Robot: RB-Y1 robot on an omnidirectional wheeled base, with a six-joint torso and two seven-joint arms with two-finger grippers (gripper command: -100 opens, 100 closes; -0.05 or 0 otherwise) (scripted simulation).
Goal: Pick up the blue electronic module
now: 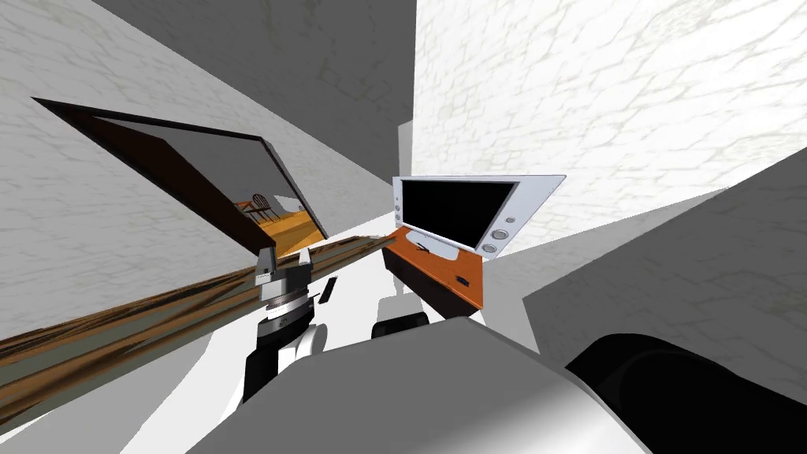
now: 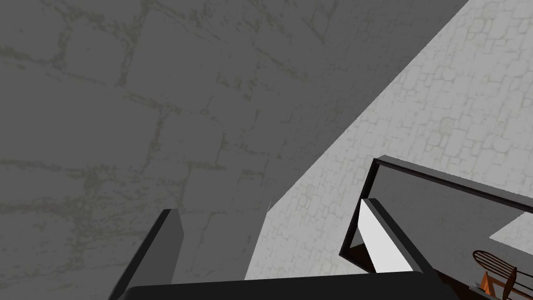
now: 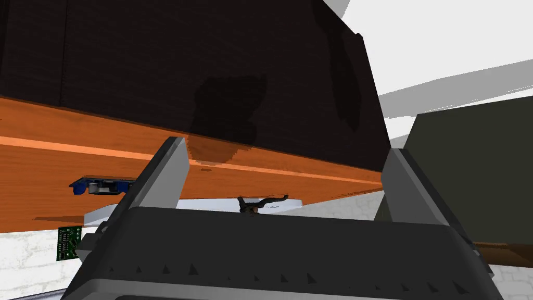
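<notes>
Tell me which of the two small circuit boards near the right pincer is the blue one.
The blue module lies on the orange desk top, close beside the right pincer. The other, the green board, shows beyond the desk's edge.

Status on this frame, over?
Left gripper open, raised. Right gripper open at the table. Blue module on it, outside the fingers, ungrasped. Monitor base and cable close ahead.
</notes>
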